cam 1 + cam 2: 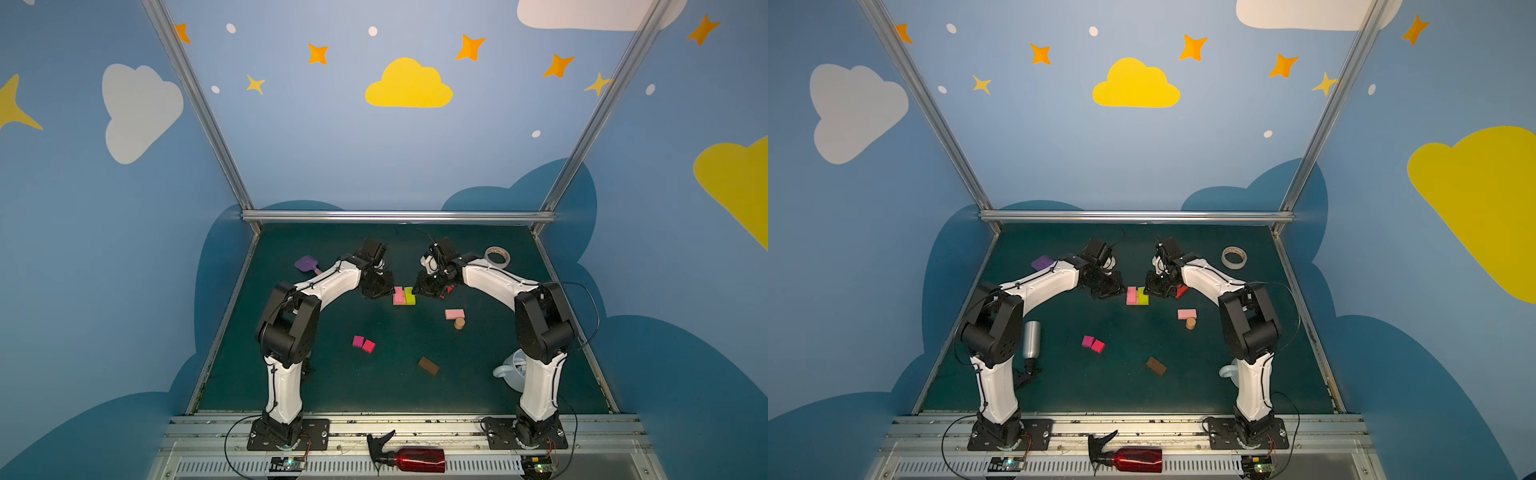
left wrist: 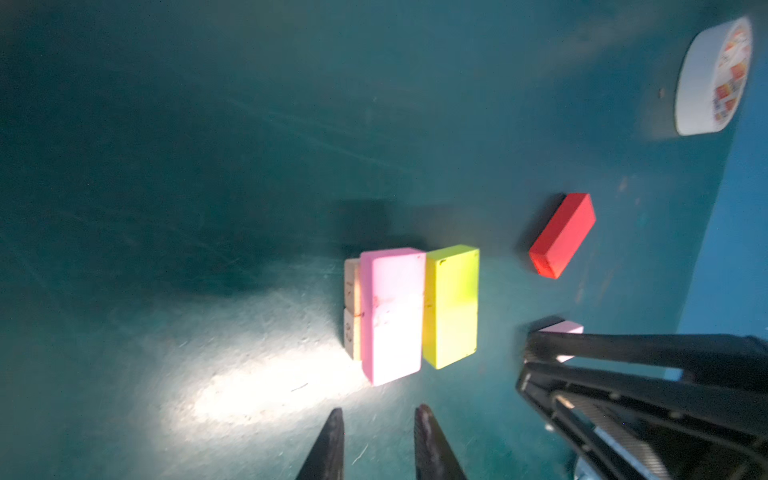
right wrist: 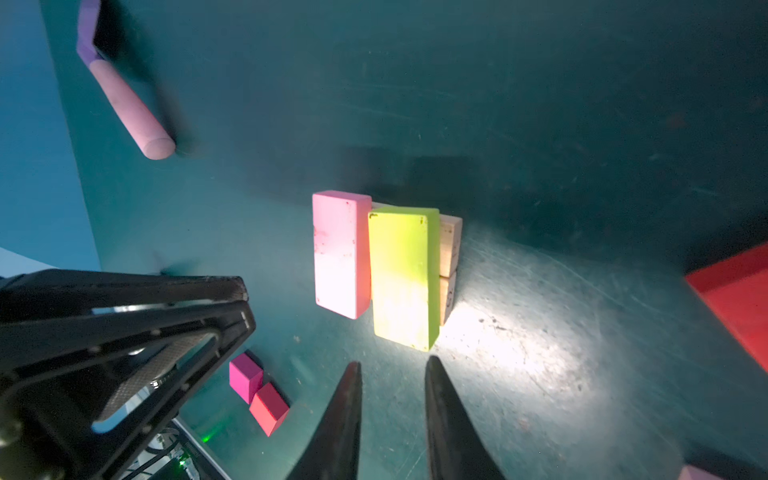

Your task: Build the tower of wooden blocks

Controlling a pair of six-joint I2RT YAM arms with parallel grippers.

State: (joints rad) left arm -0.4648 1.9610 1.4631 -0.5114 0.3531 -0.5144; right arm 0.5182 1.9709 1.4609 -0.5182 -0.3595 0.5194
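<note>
left jaws: we are seeing them standing narrowly apart and gripping nothing, black fingertips (image 2: 332, 440) hovering close to the tower on its pink side, not touching it.
right jaws: we are seeing these standing narrowly apart too, gripping nothing, fingertips (image 3: 440, 399) hovering close on the lime-green side.
tower (image 1: 404, 296): sitting between the two pairs of jaws, around the bench's middle and a little toward the far edge.
top layer: pink block (image 2: 390, 316) and lime-green block (image 2: 451, 305) are lying flat, side by side with a small gap between them.
base: tan blocks (image 2: 352, 307) are showing beneath them.
red block (image 2: 563, 235): lying apart from the tower, a short way to its right.
loose pink block (image 1: 454, 313), tan cylinder (image 1: 459, 323): resting just beside each other, frontward and rightward of the tower.
magenta square (image 1: 358, 341), red square (image 1: 368, 345): lying together, frontward and leftward.
brown block (image 1: 428, 366): lying alone, nearer the front edge.
bench (image 1: 332, 395): carrying a tape roll (image 1: 497, 257) near its far right corner and a purple spatula (image 1: 305, 264) toward the far left.
</note>
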